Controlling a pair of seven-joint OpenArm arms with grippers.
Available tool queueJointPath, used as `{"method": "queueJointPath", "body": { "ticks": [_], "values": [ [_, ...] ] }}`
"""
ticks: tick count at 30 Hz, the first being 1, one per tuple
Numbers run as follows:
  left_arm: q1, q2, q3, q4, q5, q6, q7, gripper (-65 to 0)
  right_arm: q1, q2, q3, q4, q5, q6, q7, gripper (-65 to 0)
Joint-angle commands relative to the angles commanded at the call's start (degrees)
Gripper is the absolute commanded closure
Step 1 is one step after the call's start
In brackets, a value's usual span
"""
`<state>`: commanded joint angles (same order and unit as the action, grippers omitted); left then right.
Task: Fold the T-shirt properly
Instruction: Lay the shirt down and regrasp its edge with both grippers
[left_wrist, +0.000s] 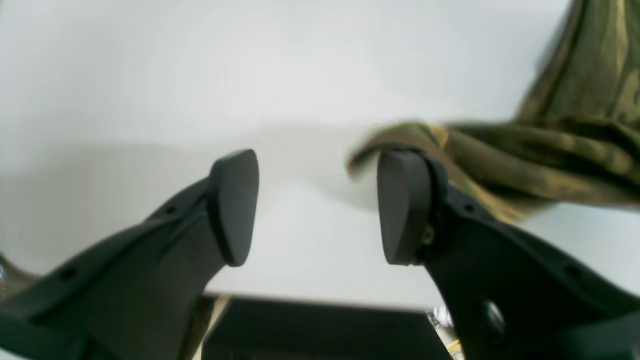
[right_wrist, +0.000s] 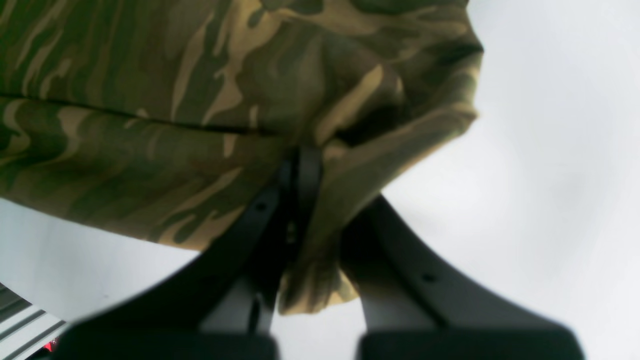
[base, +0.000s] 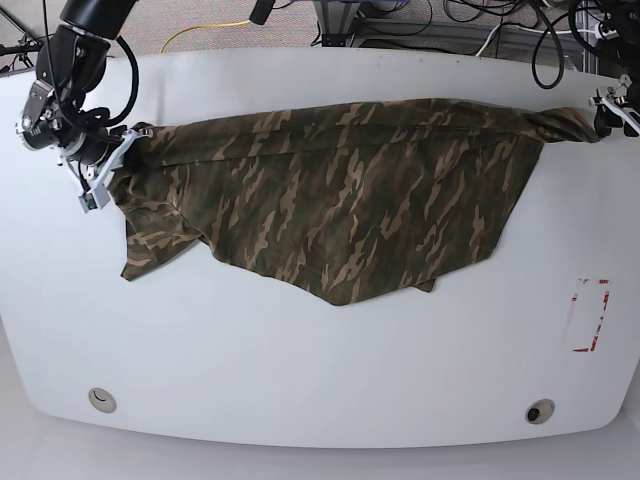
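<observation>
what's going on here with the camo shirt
A two-armed robot has the T-shirt stretched across the white table. The right gripper is shut on one end of the fabric. The left gripper is open, with the other bunched end draped over one finger. No fold shows yet.

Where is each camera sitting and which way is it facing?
Left wrist: sits behind the open left gripper, facing the table; shirt drapes one finger.
Right wrist: sits behind the right gripper, shut on the shirt.
Base: looks down from above on the table and spread shirt; both arms at the edges.
All share the shirt.
</observation>
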<state>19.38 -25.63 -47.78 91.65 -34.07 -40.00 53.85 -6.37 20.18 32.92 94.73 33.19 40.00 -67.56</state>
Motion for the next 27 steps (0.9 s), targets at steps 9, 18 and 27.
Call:
{"method": "queueJointPath", "body": {
  "ticks": [9, 18, 27],
  "values": [
    [-0.18, -2.73, 4.66, 9.14, -11.78, 0.00, 7.82, -34.4, 1.14, -0.44, 0.00, 0.00, 0.00, 0.00, 0.00, 0.0],
    [-13.89, -2.46, 11.87, 1.93, -8.35, 0.00, 7.74, -34.4, 1.76, -0.44, 0.09, 0.00, 0.00, 0.00, 0.00, 0.0],
    [-30.77, 4.40, 17.49, -16.53, 2.64, 0.00, 6.33, -34.4, 2.02, -0.44, 0.09, 0.00, 0.00, 0.00, 0.00, 0.0]
  ]
}}
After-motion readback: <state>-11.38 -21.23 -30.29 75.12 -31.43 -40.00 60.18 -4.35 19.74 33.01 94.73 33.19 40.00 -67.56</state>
